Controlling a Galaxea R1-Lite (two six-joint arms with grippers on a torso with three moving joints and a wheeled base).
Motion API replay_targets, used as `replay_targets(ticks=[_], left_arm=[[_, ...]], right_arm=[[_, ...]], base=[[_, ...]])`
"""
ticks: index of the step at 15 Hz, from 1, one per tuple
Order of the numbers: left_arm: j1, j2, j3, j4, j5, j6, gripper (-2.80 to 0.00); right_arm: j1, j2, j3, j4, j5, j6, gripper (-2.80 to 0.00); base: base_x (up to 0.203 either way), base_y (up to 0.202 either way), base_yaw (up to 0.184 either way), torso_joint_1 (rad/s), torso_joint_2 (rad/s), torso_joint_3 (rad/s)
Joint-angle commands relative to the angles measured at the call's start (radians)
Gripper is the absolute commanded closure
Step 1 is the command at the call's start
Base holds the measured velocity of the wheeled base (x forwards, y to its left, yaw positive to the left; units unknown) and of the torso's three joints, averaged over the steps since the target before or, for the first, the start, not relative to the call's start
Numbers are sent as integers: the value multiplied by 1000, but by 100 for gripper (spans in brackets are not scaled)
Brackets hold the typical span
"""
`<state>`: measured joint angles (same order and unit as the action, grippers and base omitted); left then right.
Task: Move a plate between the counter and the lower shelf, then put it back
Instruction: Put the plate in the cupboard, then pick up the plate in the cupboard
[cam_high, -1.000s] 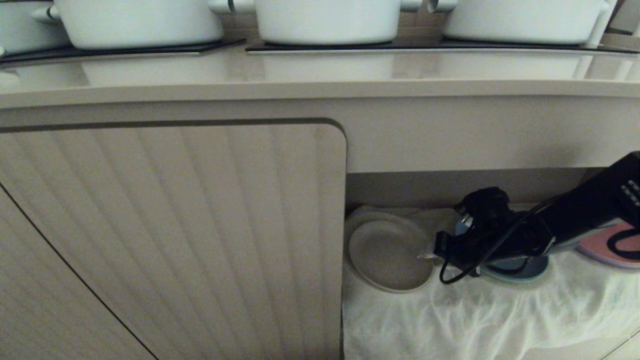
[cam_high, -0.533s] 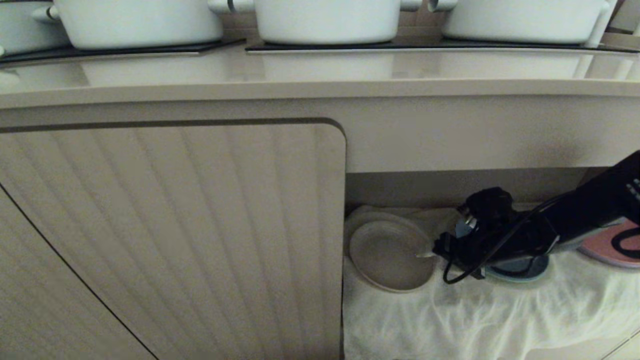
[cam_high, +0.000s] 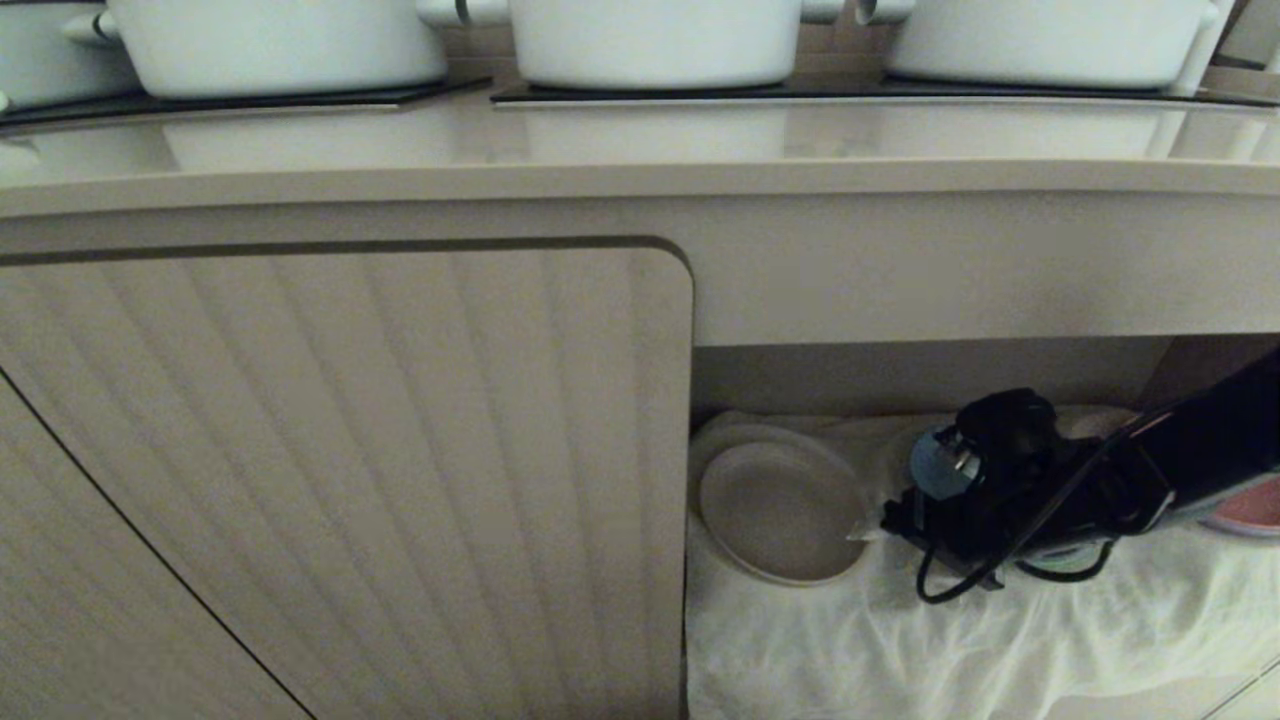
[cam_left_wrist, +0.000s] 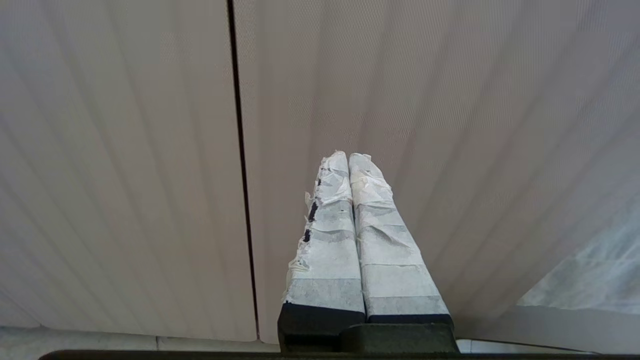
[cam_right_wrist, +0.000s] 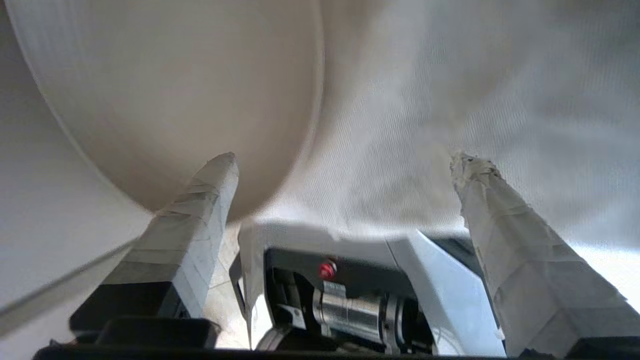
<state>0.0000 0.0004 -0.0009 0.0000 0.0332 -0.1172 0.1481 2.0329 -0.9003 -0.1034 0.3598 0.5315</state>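
Since a second ago the right gripper has slid back toward three o'clock, away from the plate, and its taped fingers now stand wide apart with nothing between them; earlier one fingertip reached further in over the plate's rim.

Going from left to right in the head view: the ribbed cabinet door fills the nine o'clock side, and the left gripper, seen only in its own wrist view, faces it with its fingers pressed together, idle. Next, the plate lies flat on the white cloth of the lower shelf, tucked against the door's edge, on top of what looks like a second pale plate. At the plate's three o'clock edge one fingertip sits just beside the rim. Behind the wrist a blue plate peeks out, and a pink plate shows at the far right. At twelve o'clock the counter carries four white pots.

My worry is the withdrawal: a fingertip or the dangling cable could snag the loose cloth and drag the plate with it.
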Motion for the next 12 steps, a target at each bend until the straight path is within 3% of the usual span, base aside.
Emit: replay_targets(ticks=[1,4,5,12], left_arm=[[0,0,1,0,1,-1,0],[0,0,1,0,1,-1,0],[0,0,-1,0,1,-1,0],[0,0,1,0,1,-1,0]], right_arm=[[-3,-65,50,-1,2,2,-280],[-5,-134,116,-2,1,-5,-280],[-6,-155,149,-3,1,-24,0],[-4,-338,342,-1,-65,-62,0]], base=[[0,0,0,0,0,0],[0,0,0,0,0,0],[0,0,0,0,0,0],[0,0,0,0,0,0]])
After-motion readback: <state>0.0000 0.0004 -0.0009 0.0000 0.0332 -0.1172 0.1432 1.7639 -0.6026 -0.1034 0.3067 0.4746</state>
